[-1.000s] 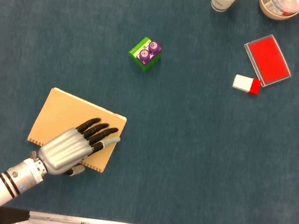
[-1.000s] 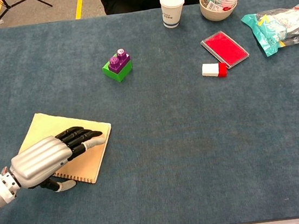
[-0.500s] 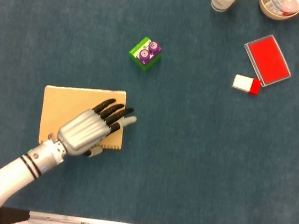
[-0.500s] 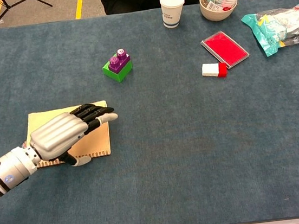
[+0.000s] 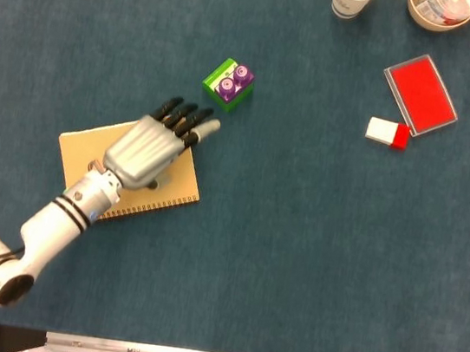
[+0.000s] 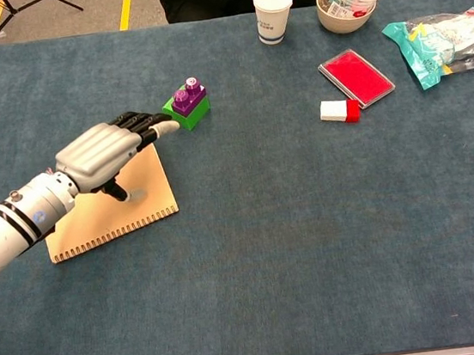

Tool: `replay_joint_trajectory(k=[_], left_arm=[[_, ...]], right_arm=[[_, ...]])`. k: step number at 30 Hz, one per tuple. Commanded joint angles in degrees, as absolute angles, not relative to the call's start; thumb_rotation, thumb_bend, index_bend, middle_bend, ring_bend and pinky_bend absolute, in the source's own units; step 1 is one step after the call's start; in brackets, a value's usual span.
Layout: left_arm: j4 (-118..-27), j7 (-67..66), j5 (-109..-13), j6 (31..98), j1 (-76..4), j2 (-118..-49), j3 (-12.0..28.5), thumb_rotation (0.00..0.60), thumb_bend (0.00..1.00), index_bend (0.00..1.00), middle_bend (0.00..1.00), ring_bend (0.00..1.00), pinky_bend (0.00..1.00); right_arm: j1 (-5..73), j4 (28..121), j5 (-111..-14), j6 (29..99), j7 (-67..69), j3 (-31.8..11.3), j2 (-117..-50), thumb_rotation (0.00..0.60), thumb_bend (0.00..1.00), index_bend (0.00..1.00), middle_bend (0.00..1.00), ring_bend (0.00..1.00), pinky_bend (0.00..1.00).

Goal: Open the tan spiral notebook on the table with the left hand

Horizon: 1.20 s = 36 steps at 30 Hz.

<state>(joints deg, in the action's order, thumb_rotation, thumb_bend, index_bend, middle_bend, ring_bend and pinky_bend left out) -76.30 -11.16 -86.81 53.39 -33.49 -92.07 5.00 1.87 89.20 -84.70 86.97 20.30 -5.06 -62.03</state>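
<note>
Lying closed at table left, tan spiral notebook [image 5: 126,176] sits skewed, coil edge nearest the robot. Left hand [image 5: 147,149] moves just above it, fingers extended, gripping nothing. Green-purple toy block [image 5: 229,83] just past fingertips.

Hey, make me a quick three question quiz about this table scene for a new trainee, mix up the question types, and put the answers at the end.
1. True or false: the tan spiral notebook lies closed on the table.
2. Which thing is nearest the left hand's fingertips? A) paper cup B) green and purple block C) red tray
3. Fill in: the notebook's spiral edge faces the ____ edge of the table in the chest view.

Key: 1 true; 2 B; 3 near
</note>
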Motion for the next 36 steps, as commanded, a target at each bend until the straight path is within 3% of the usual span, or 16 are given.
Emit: replay_joint_trajectory(k=[1,3,4,6,7,8,9,11,14,23,36], left_arm=[[-76.6,-12.3,-83.1,52.4,-34.6,-90.8,7.6,0.600,0.20,0.00,0.00,0.00,0.02],[-78.2,-11.8,-81.7,53.0,-34.4,-89.3,8.3,0.580,0.20,0.00,0.00,0.00,0.02],[-79.9,-11.3,-80.7,53.1,-34.0,-87.9,8.6,0.527,0.20,0.00,0.00,0.00,0.02],[-83.6,-10.2,-78.4,52.5,-33.4,-84.6,8.8,0.295,0.20,0.00,0.00,0.00,0.02],[-85.2,-9.9,-77.6,52.3,-33.1,-83.1,8.8,0.151,0.20,0.01,0.00,0.00,0.03],[-87.1,-9.7,-76.8,52.2,-32.6,-81.2,8.6,0.056,0.20,0.03,0.03,0.02,0.03],[-88.4,-9.6,-76.1,52.0,-32.3,-79.8,8.4,0.014,0.20,0.06,0.07,0.04,0.03],[-90.6,-8.9,-74.6,51.3,-31.7,-77.4,7.9,0.000,0.19,0.15,0.16,0.11,0.03],[-91.9,-7.0,-72.3,49.6,-31.1,-74.6,6.8,0.000,0.18,0.19,0.19,0.13,0.03],[-89.3,-3.6,-68.5,45.5,-30.9,-73.5,4.2,0.000,0.16,0.21,0.26,0.13,0.03],[-86.3,-5.0,-67.4,47.1,-29.2,-73.4,1.2,0.000,0.16,0.21,0.28,0.14,0.03]], right_arm=[[1.8,89.3,-84.8,87.1,20.4,-5.1,-62.0,0.600,0.62,0.50,0.40,0.32,0.42],[1.7,89.2,-84.8,87.1,20.5,-5.1,-62.0,0.600,0.62,0.50,0.40,0.32,0.42],[1.7,89.2,-84.7,87.1,20.5,-5.1,-62.1,0.600,0.62,0.50,0.40,0.32,0.42],[1.8,89.0,-84.8,87.0,20.7,-5.1,-62.2,0.600,0.62,0.50,0.40,0.32,0.42],[1.9,89.0,-84.9,86.9,20.7,-5.1,-62.2,0.600,0.62,0.50,0.40,0.32,0.42],[1.9,88.9,-85.0,86.8,20.8,-5.0,-62.3,0.600,0.62,0.50,0.40,0.32,0.42],[1.9,88.8,-85.0,86.8,20.8,-5.0,-62.4,0.600,0.62,0.50,0.40,0.32,0.42],[1.9,88.6,-84.9,86.7,21.0,-5.0,-62.5,0.600,0.62,0.50,0.40,0.32,0.42],[1.9,88.1,-84.8,86.4,21.3,-5.0,-62.7,0.600,0.62,0.50,0.40,0.32,0.42],[1.9,87.4,-84.9,86.3,21.9,-4.9,-63.1,0.600,0.62,0.50,0.40,0.32,0.42],[1.6,87.4,-84.9,86.5,22.2,-4.9,-62.9,0.600,0.62,0.50,0.40,0.32,0.42]])
